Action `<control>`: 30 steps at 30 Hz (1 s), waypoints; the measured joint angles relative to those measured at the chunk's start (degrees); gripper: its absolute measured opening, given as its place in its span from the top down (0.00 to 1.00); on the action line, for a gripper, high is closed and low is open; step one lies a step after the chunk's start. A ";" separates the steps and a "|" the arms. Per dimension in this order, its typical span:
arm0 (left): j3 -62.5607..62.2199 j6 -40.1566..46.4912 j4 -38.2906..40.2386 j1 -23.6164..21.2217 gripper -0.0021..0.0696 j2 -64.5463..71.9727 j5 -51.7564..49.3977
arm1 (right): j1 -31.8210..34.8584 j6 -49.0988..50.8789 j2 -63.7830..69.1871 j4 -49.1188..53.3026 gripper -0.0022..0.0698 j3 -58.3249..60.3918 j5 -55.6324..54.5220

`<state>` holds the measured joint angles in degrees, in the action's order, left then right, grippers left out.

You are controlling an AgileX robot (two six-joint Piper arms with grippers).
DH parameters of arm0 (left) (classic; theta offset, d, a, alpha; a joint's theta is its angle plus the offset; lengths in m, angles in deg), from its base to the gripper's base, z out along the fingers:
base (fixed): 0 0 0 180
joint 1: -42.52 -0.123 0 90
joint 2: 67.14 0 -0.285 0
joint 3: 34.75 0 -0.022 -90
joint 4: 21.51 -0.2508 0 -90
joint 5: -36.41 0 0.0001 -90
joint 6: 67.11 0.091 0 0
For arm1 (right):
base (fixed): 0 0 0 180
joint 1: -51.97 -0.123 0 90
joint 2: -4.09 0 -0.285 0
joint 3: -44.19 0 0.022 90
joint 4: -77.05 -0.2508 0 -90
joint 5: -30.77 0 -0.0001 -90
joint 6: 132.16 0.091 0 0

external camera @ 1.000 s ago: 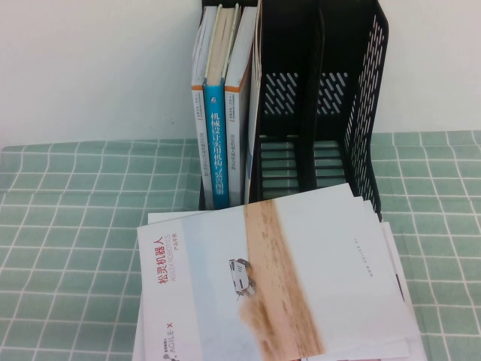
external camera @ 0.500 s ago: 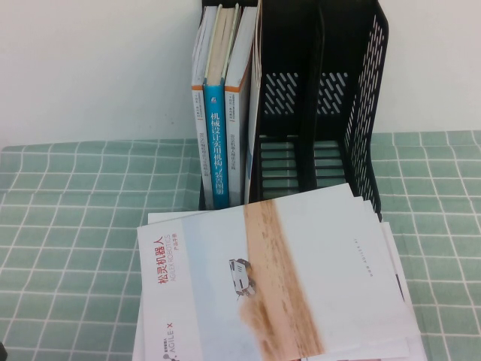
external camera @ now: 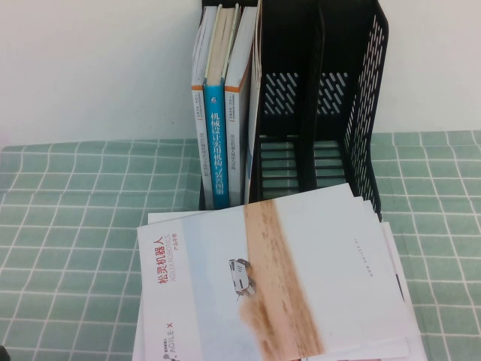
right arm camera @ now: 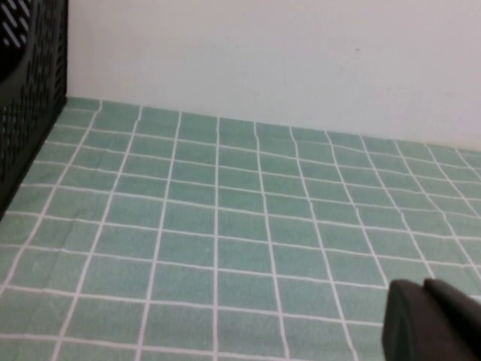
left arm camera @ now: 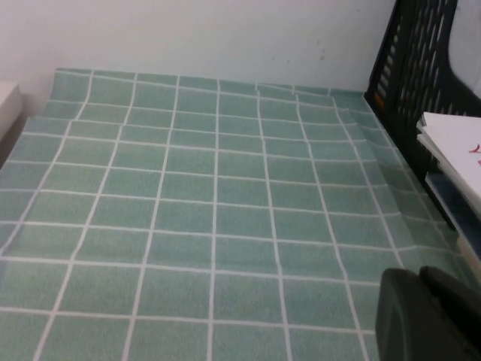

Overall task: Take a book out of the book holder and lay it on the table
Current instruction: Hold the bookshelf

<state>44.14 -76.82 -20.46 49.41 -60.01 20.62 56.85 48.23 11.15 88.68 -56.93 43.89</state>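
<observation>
The book [external camera: 270,286], a thin pale blue-white booklet with a sandy-brown band, a small vehicle and a red title, lies flat on top of a stack of similar booklets on the table [external camera: 68,226]. The stack is just in front of the black book holder [external camera: 316,105]. The stack's edge shows in the left wrist view [left arm camera: 455,143]. Only the tip of my left gripper shows in the high view, at the bottom left corner. My left gripper [left arm camera: 418,274] is shut and empty, low over bare cloth to the left of the holder [left arm camera: 421,68]. My right gripper [right arm camera: 425,284] is shut and empty over cloth to the right of the holder [right arm camera: 26,98].
Three thick books [external camera: 222,113], one with a blue spine, stand upright in the holder's left compartment. A thin booklet [external camera: 254,113] stands beside them. The holder's two right compartments hold nothing. A white wall runs behind the table.
</observation>
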 joint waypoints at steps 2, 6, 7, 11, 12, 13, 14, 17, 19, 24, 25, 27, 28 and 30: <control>0.00 -0.79 0.10 0.00 0.97 0.00 0.87 | 0.00 0.00 0.00 -1.04 0.97 0.00 -0.35; 0.00 -1.42 1.43 0.00 0.97 0.00 3.62 | 0.00 1.10 0.00 -4.84 0.97 0.00 -6.47; 0.00 -1.42 1.96 0.00 0.97 0.00 4.40 | 0.00 1.38 0.00 -5.62 0.97 0.00 -9.46; 0.00 -1.68 3.76 0.00 0.97 0.00 9.30 | 0.00 1.12 0.00 -6.83 0.97 0.00 -21.62; 0.00 -1.95 4.07 0.00 0.97 0.00 10.40 | 0.00 0.19 0.00 -6.95 0.97 0.00 -24.08; 0.00 -2.24 4.32 0.00 0.97 0.00 11.50 | 0.00 -1.14 0.00 -6.99 0.97 0.00 -25.97; 0.00 -2.35 4.45 0.00 0.97 0.00 12.09 | 0.00 -2.27 0.00 -6.99 0.97 0.00 -27.03; -1.64 -2.35 4.57 0.00 0.97 0.00 10.64 | 0.00 -4.84 0.00 -6.99 0.97 0.00 -28.66; -4.71 -1.92 4.57 0.00 0.97 0.15 8.76 | 0.00 -5.53 0.00 -6.36 0.97 -0.63 -27.48; -13.33 -1.19 1.86 0.00 0.97 6.09 2.60 | 0.00 -5.75 0.00 -4.01 0.97 -6.61 -17.11; -14.85 -1.19 1.63 0.00 0.97 7.93 1.80 | 0.00 -5.75 0.00 -3.88 0.97 -8.18 -14.17; -16.84 -1.19 1.53 0.00 0.97 11.13 1.82 | 0.00 -5.75 1.00 -3.88 0.97 -11.12 -9.58; -17.22 -1.05 1.40 0.00 0.97 12.80 2.57 | 0.00 -5.76 2.00 -3.88 0.97 -12.39 -7.78; -16.93 -1.06 1.15 0.00 0.97 15.60 6.66 | 0.00 -7.65 4.10 -2.63 0.97 -13.99 -7.00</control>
<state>27.21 -77.87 -19.31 49.41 -44.42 27.28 56.85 40.57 15.25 86.05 -70.92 36.89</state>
